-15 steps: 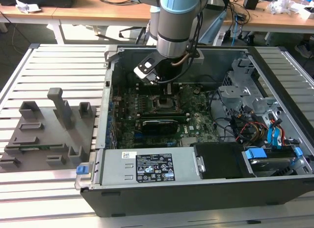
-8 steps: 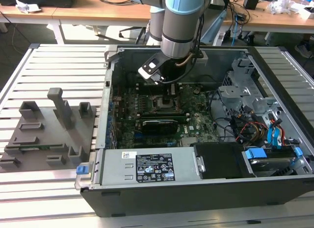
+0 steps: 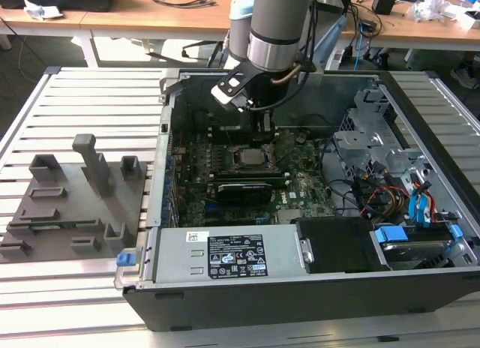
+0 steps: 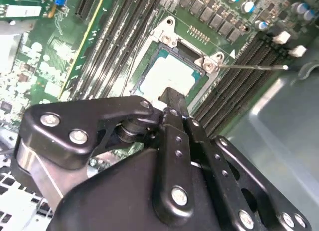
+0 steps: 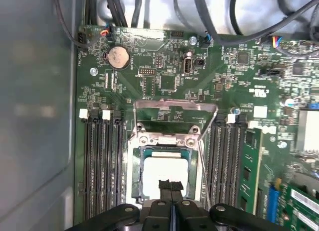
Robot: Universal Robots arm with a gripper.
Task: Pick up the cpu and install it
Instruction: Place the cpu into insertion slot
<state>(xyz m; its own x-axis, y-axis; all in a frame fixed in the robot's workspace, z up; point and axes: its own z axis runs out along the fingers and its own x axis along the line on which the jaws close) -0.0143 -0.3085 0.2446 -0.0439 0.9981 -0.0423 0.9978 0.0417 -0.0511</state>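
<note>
The pincer, tips pressed together and holding nothing, is hanging over the cpu, which is lying in the socket. Seating appears to be under way, with the load plate standing open.

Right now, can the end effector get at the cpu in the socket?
Probably yes. The load plate stands swung open, the cpu lies with its metal top bare, and the shut end effector hangs right over it with nothing between them.

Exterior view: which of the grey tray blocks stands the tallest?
The narrow upright post toward the back of the grey tray. It rises well above the low blocks around it, which all sit close to the tray's surface.
</note>
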